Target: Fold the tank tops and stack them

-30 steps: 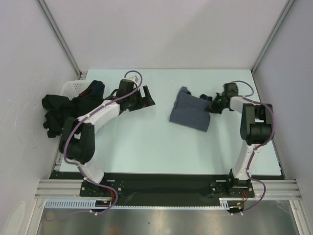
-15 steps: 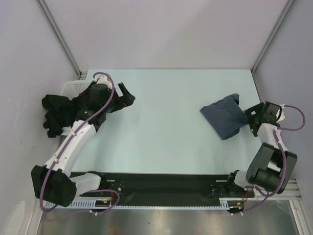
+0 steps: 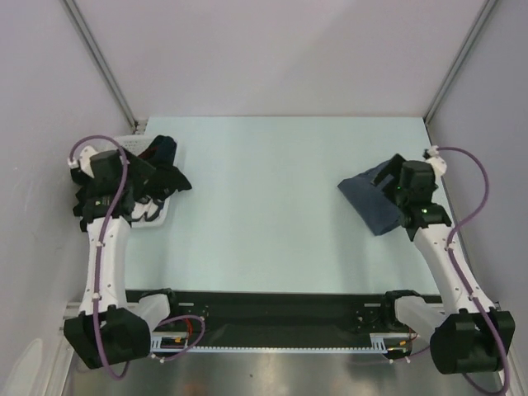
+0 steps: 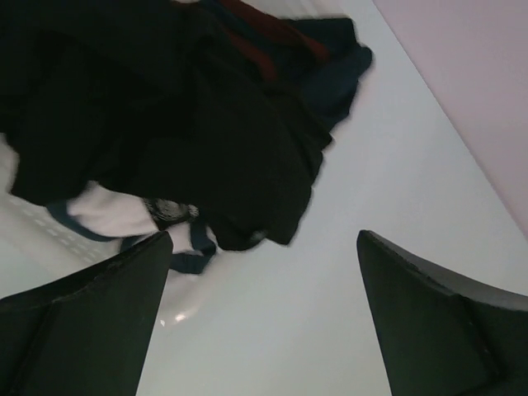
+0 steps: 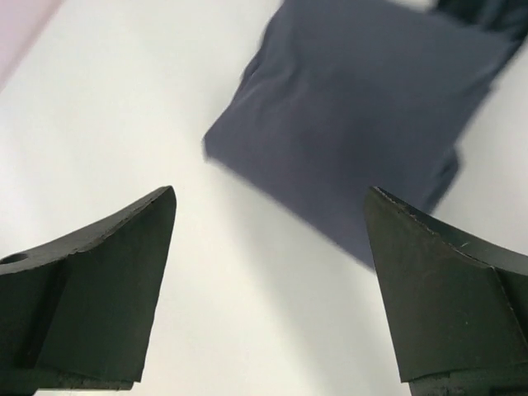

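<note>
The slate blue-grey tank top (image 3: 373,202) lies folded on the table's right side; in the right wrist view this tank top (image 5: 355,107) sits just beyond my fingertips. My right gripper (image 3: 398,186) (image 5: 271,195) hovers at its right edge, open, with only bare table between the fingers. The black tank top (image 3: 89,191) (image 4: 206,124) is bunched in and over the basket at the far left. My left gripper (image 3: 162,183) (image 4: 264,238) is beside that dark heap, open and holding nothing.
A white laundry basket (image 3: 122,146) stands at the table's left edge, with red and dark blue garments (image 4: 330,58) and a white piece with blue trim (image 4: 107,210) in the pile. Walls and metal posts close in the left, right and far sides.
The right gripper carried the folded blue-grey top from the middle to the right side, then opened and let it go. The left arm swung left, back over the basket.
</note>
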Controlling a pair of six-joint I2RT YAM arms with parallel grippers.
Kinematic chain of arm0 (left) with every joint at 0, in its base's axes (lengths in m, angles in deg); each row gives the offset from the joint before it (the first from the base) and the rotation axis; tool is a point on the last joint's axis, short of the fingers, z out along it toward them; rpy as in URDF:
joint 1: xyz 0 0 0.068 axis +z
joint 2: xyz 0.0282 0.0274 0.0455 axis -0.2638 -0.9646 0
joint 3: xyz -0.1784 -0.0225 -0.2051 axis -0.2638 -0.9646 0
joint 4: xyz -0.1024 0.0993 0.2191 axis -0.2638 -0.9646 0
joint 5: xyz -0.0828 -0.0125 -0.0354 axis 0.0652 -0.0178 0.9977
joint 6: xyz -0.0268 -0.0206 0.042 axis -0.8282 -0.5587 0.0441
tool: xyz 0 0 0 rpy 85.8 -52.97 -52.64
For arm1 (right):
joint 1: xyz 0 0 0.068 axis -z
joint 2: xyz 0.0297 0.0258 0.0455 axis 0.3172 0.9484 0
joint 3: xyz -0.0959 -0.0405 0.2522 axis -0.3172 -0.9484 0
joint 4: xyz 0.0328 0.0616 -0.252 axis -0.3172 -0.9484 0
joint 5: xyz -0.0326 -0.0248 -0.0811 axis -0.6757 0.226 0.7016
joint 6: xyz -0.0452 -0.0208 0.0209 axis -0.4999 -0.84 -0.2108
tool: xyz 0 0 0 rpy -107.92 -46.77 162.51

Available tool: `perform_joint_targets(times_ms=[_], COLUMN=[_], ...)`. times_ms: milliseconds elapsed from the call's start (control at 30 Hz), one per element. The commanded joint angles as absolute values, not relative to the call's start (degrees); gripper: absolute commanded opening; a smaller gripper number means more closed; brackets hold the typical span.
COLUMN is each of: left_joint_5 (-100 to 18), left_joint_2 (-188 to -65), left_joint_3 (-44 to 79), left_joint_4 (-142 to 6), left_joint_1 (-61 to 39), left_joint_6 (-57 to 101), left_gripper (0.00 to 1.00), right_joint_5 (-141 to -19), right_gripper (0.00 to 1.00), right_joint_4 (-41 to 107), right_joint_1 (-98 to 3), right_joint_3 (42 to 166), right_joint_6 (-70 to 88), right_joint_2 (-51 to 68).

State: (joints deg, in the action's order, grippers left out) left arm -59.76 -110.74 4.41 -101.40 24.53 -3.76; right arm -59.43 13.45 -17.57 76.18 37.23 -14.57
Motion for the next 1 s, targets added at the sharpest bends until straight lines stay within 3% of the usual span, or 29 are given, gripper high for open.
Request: perform_joint_targets(times_ms=[0,300,400,500,633,700,800,967], left_joint_5=[-58.82,-66.36,-63.48,-63.12,-56.46,-52.76,-57.64,-61.98], left_joint_2=[-113.38,-123.58,-127.36,-130.79,-131.50,-128.61,-121.15,-114.64], left_joint_3=[5.26,10.45,9.31,9.22,8.26,7.38,7.28,18.16], left_joint_4=[-103.41,-104.91,-102.72,-102.28,-98.43,-96.05,-93.31,-99.98], left_joint_1=[32.59,39.47,40.60,40.78,40.87,39.65,32.46,19.88], left_joint_6=[-9.31,-11.95,-13.79,-14.50,-11.00,-9.14,-5.46,-2.37], left_gripper=[1.00,1.00,0.99,0.81,0.00,0.00,0.00,0.00], right_joint_5=[-52.66,-51.44,-50.38,-50.20,-50.12,-49.94,-50.11,-49.76], right_gripper=[1.00,1.00,1.00,1.00,1.00,1.00,1.00,1.00], right_joint_4=[13.21,17.69,17.86,17.95,18.30,18.21,18.39,17.69], right_joint_1=[-25.25,-39.23,-41.34,-42.13,-42.23,-42.14,-42.23,-42.23], right_joint_3=[77.74,74.93,75.11,75.28,74.76,74.67,74.40,74.75], right_joint_6=[34.04,31.23,30.88,30.71,30.44,30.62,30.70,30.36], right_joint_2=[-13.38,-9.78,-8.90,-8.72,-8.72,-8.54,-8.36,-8.45])
